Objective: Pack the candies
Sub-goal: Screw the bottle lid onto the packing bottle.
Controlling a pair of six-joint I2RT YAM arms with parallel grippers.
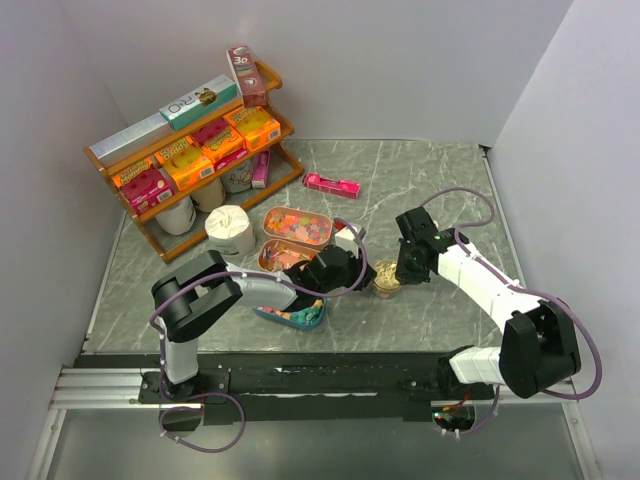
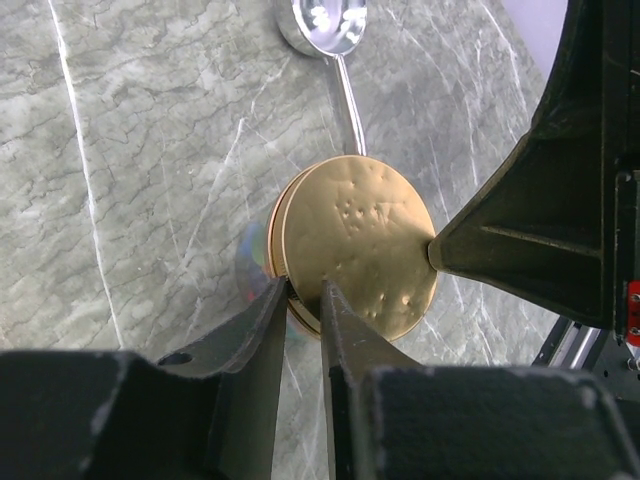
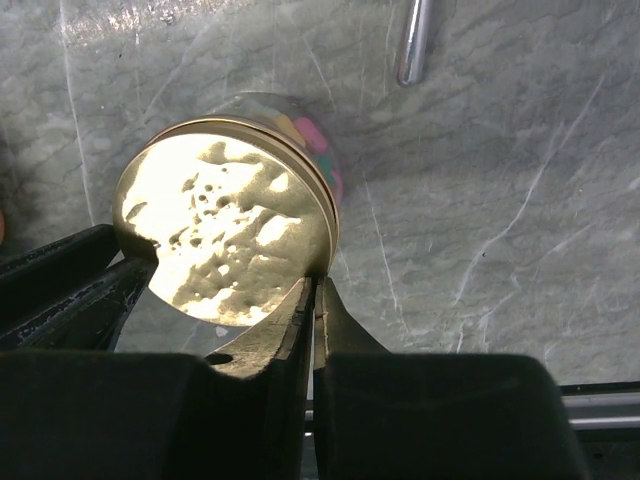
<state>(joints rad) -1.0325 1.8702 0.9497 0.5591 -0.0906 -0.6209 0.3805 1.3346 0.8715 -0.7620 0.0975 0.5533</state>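
The candies (image 1: 297, 225) fill an open oval tin behind the arms. More candies (image 3: 318, 140) show through the glass of a small jar (image 1: 386, 286) at mid-table. A gold lid (image 2: 355, 240) sits on the jar, a little off-centre in the left wrist view. My left gripper (image 2: 305, 290) is closing on the near rim of the gold lid (image 3: 225, 230), one finger outside the edge and one over the top. My right gripper (image 3: 315, 285) is shut, its tip touching the lid's rim on the opposite side. In the overhead view my left gripper (image 1: 362, 274) and right gripper (image 1: 400, 272) flank the jar.
A metal spoon (image 2: 325, 22) lies on the marble just beyond the jar. A blue-rimmed tin of candies (image 1: 296, 316) lies under the left arm, with a second tin (image 1: 273, 255) nearby. A wooden rack of boxes (image 1: 190, 150), a paper roll (image 1: 231, 230) and a pink box (image 1: 330, 184) stand behind.
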